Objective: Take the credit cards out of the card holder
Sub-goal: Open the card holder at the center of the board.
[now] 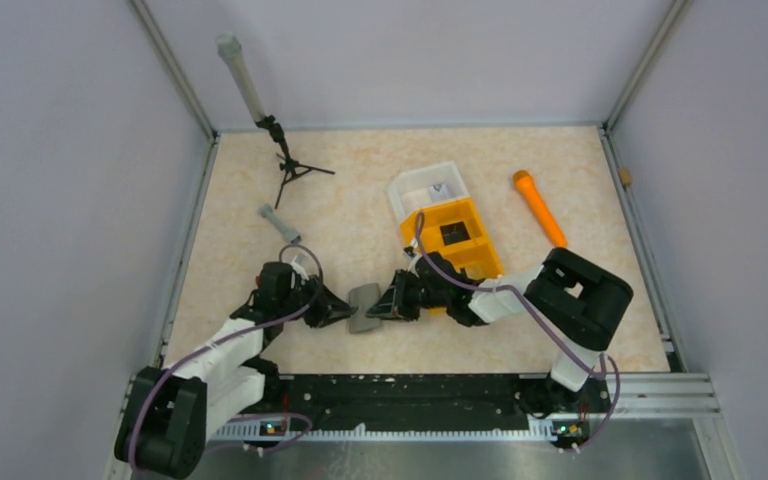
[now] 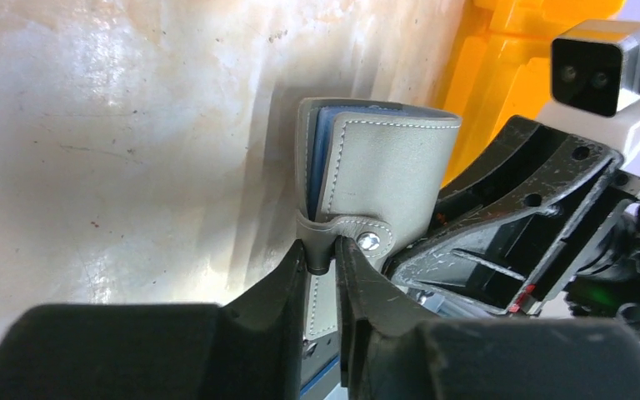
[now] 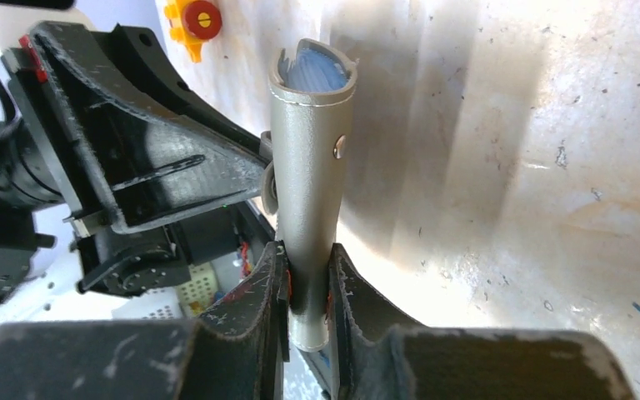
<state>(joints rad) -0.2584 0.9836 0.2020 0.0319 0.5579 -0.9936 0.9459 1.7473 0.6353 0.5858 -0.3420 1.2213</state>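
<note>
The grey card holder [image 1: 364,307] is held folded between my two grippers, near the table's front middle. My left gripper [image 2: 323,254] is shut on the holder's snap strap, just beside the metal stud. My right gripper [image 3: 307,275] is shut on the opposite edge of the holder [image 3: 304,167], pinching its folded body. Light blue credit cards [image 3: 312,73] show at the holder's open far end, tucked between the grey panels. In the left wrist view the holder [image 2: 392,175] stands on edge, with a blue card edge [image 2: 358,107] at its top.
An orange two-compartment bin [image 1: 480,255] sits right behind the right gripper, with a clear plastic tray [image 1: 400,195] against its far end. An orange marker-like stick [image 1: 540,208] lies at the right. A small black tripod [image 1: 295,170] and a grey cylinder [image 1: 275,220] are at the back left.
</note>
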